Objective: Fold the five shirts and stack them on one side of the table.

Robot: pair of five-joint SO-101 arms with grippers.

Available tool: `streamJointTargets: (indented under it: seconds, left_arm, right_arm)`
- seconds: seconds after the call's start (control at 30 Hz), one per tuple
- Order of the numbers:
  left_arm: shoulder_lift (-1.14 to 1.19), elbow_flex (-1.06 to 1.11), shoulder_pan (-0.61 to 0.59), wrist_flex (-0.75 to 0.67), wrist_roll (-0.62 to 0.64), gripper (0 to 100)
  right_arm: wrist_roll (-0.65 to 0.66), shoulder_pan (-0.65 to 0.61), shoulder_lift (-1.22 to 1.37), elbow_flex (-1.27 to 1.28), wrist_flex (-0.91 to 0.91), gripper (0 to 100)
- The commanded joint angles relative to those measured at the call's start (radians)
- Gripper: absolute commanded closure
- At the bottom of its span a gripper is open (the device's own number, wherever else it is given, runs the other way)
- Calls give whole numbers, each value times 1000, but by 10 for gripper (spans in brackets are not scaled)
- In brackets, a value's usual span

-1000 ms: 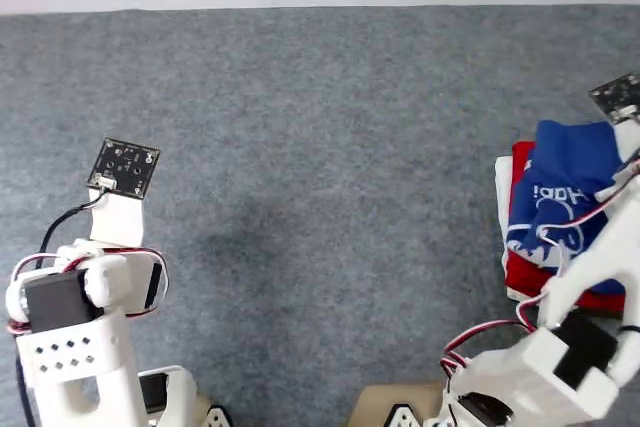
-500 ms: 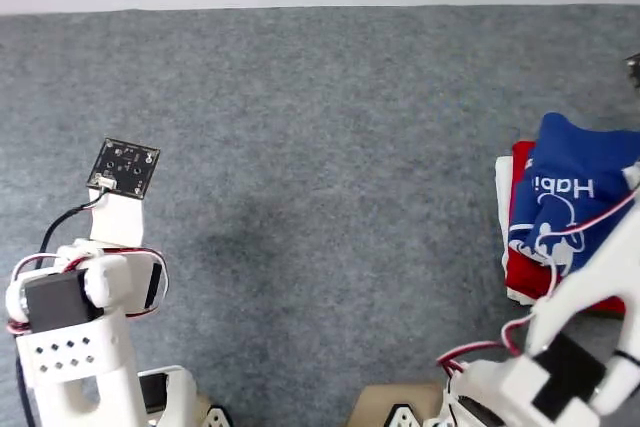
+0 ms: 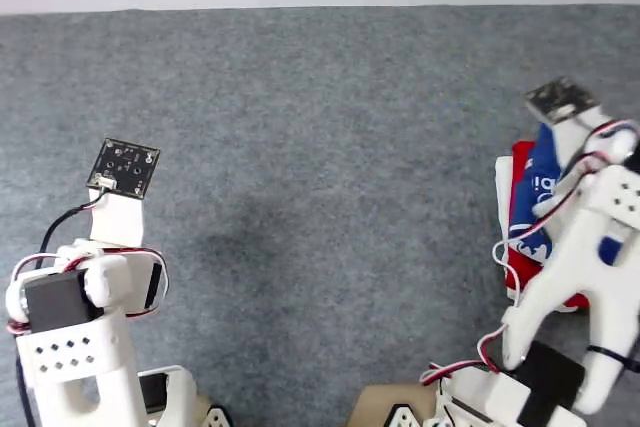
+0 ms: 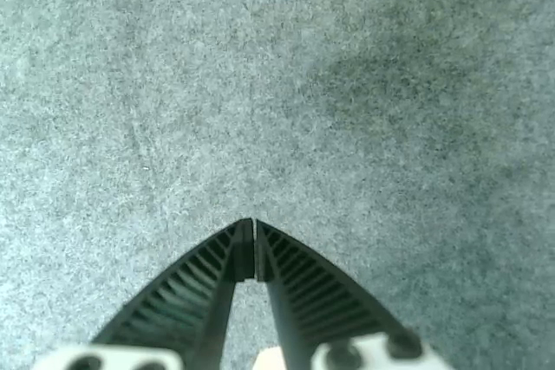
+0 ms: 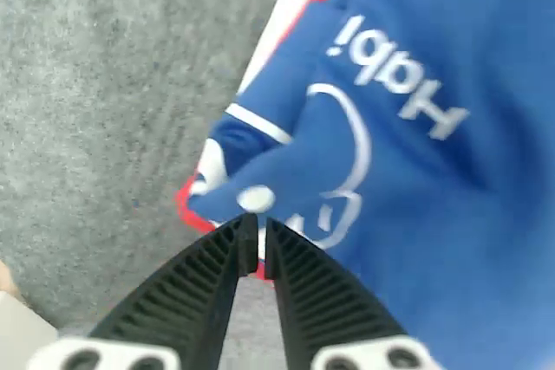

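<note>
L gripper (image 4: 254,250) fingers closed, tips touching, over grey felt table (image 4: 260,84).

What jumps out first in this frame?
The blue cloth shirt with white print tops a stack over a red shirt at the right edge of the grey felt table, with the right gripper shut over the stack's edge. The left gripper hangs shut over bare felt.

Shirt stack (image 3: 519,169) largely behind right arm (image 3: 585,257); its shirt count unclear
</note>
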Motion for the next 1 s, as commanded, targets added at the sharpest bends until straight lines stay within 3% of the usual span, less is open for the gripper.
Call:
streamJointTargets:
  seconds: [0.0,0.2,0.5,0.73,0.97]
  left_arm:
    - [-12,-8,3,-15,-3,988]
    - [-12,-10,3,-15,-3,988]
    - [-12,-8,3,-15,-3,988]
    - [-12,-10,-2,-12,-5,988]
    - [-12,-10,3,-12,-5,988]
  right_arm:
    - [-12,-16,-15,147,-107,989]
    - [-11,-25,-25,255,-74,989]
    - [-9,-22,-186,8,-45,989]
    - [101,168,-197,-43,-153,989]
    - [201,338,-90,104,-196,989]
